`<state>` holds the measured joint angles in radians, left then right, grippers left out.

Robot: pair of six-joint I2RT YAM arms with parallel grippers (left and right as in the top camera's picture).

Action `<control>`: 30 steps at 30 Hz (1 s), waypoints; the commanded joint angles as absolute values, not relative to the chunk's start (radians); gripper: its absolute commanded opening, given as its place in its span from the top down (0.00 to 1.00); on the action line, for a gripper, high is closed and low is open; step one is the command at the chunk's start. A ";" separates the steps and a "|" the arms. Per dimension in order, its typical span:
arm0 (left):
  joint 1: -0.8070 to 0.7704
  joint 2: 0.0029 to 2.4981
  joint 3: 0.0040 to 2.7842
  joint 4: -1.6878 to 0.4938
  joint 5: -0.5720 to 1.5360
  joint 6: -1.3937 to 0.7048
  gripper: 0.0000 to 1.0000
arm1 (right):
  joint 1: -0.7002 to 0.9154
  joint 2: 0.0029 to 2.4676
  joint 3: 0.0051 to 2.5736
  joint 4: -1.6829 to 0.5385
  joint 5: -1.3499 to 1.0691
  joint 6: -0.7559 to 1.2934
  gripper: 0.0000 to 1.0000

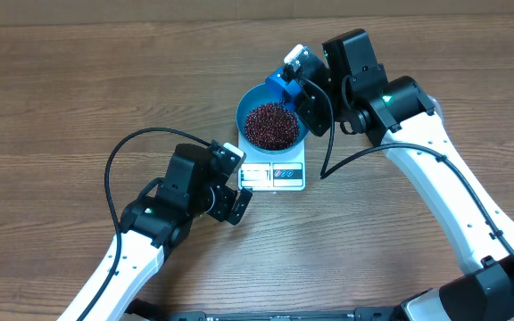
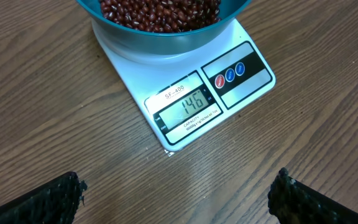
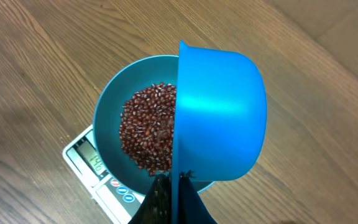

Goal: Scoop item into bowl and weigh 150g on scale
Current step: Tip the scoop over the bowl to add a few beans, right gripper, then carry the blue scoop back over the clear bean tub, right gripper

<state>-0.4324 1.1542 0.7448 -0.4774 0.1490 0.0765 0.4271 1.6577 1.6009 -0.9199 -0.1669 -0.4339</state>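
The beans (image 1: 271,125) lie in a loose heap in the bowl (image 1: 244,114), which stands on the scale (image 1: 273,175) at the middle of the tabletop (image 1: 61,89). They look hard, smooth and tiny. They would likely roll and scatter, and jaws cannot pinch them, so only a scoop can carry them. The display (image 2: 188,106) reads 146, a little under the target, so I judge that what remains calls for a thin trickle, not a full pour.

The scoop (image 3: 219,115) is tipped on its side over the bowl's far right rim. It looks like light, stiff plastic and is best held by its handle. The right jaws are together, clamped on that handle. The bowl seems rigid and steadied by its load, yet a knock could slide it and upset the reading.

The left jaws stand wide apart and empty over bare tabletop just near of the scale, with only the fingertips (image 2: 42,202) showing in the left wrist view.

The scoop's hollow faces away from the right wrist camera, so I cannot tell whether any beans are left inside. The grip on the handle is cut off at that view's near edge. The bowl covers most of the scale's platform.
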 commanded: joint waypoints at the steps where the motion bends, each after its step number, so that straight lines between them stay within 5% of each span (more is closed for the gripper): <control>1: -0.437 1.150 0.742 -0.474 0.147 0.059 0.00 | 0.430 1.628 1.635 -0.917 -0.189 -0.366 0.96; 30: -0.437 1.150 0.742 -0.474 0.146 0.059 0.01 | 0.346 1.628 1.635 -0.921 -0.276 -0.235 0.96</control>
